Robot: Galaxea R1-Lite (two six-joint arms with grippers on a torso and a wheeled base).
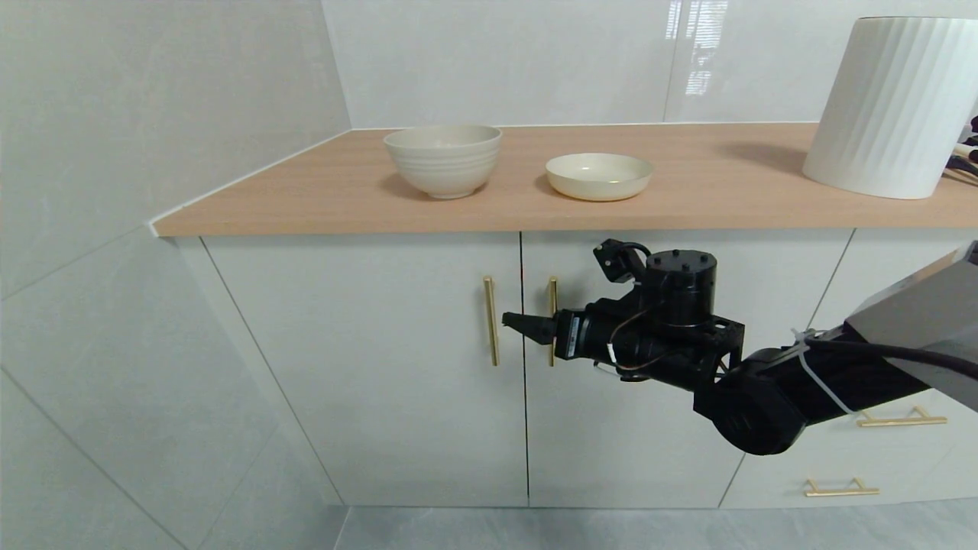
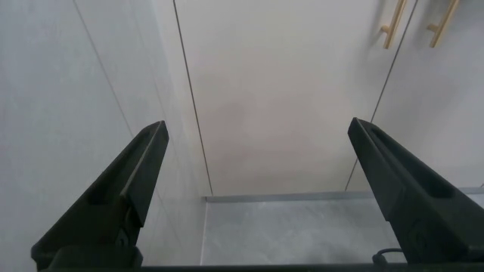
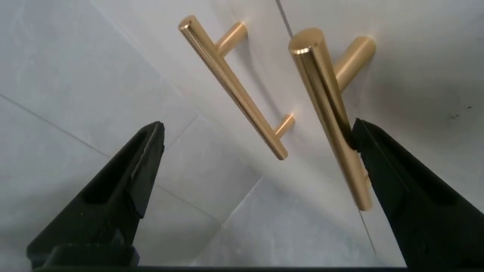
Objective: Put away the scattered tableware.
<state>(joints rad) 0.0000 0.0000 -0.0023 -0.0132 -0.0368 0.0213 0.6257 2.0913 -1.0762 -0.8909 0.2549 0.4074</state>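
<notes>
No readable text, label, number or sign anywhere — not on the bowls, the white ribbed container, the cabinet doors or the wooden surface.

Bright, soft light fills the room. High above the right claw, window light makes white glare on the shiny wall. Soft shadows sit under the bowl and plate. Right in front of the claw, gold handles gleam, sharp and clear.

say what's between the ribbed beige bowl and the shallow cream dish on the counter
Nothing: in the head view, bare wooden countertop separates the ribbed beige bowl from the shallow cream dish.
</notes>
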